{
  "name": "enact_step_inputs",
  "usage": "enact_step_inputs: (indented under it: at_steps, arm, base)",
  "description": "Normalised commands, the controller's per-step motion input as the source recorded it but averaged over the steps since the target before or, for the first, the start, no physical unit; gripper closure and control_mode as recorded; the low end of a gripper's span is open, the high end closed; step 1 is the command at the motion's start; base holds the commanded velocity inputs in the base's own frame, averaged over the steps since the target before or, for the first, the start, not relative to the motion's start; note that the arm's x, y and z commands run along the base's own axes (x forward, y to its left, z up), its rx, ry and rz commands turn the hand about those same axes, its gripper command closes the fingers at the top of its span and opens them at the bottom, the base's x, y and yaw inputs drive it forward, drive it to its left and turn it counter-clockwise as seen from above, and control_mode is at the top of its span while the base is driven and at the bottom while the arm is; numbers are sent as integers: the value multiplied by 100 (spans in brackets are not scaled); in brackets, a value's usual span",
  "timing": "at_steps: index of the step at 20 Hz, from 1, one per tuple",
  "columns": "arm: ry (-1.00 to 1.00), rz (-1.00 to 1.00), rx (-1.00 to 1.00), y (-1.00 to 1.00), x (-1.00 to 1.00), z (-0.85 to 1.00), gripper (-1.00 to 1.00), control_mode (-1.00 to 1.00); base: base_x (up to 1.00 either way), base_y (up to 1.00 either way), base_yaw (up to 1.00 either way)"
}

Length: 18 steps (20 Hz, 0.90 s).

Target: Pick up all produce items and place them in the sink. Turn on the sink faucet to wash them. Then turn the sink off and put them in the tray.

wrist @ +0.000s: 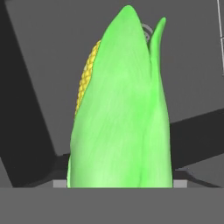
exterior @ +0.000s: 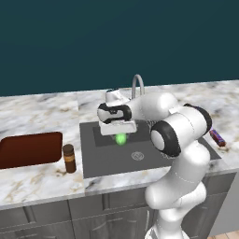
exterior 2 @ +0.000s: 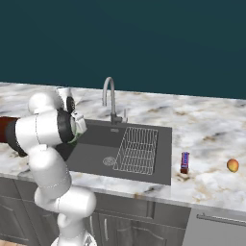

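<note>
White robot arm w/ dark joints reaches over the large dark grey rectangular sink (exterior: 107, 161). Its two-finger gripper (exterior: 120, 132) hangs above the basin, near the back-left part. Fingers are clamped on the bright green elongated corn cob in its husk (wrist: 122, 113); yellow kernels show along one side of the husk in hand view. From the left base view just the cob's green tip (exterior: 121, 138) pokes out below the hand, above the basin floor, not touching it.

Tall slim grey gooseneck faucet (exterior 2: 110, 98) stands at the sink's back edge. Wire rack (exterior 2: 138, 150) sits in the sink's right part, round drain (exterior 2: 109, 161) beside it.

Shallow reddish-brown rectangular tray (exterior: 29, 148) lies on marble counter (exterior: 42, 109) left of sink, w/ brown cylindrical jar (exterior: 69, 158) between tray & sink. Small purple-red bar (exterior 2: 184, 162) rests just right of sink; rounded orange-yellow fruit (exterior 2: 232, 165) sits on counter further right.
</note>
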Motion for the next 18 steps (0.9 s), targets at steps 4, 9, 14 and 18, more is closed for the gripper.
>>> enact_step_inputs:
  at_steps: [4,9,14,18]
  arm:
    - [0,0,-6,1,32,-49,100,-100]
    - [0,0,-3,0,27,-46,100,-100]
    - [0,0,0,0,19,-43,100,-100]
    - [0,0,0,0,10,-42,100,-100]
  base:
    - [0,0,0]
    - [0,0,0]
    - [0,0,0]
    - [0,0,0]
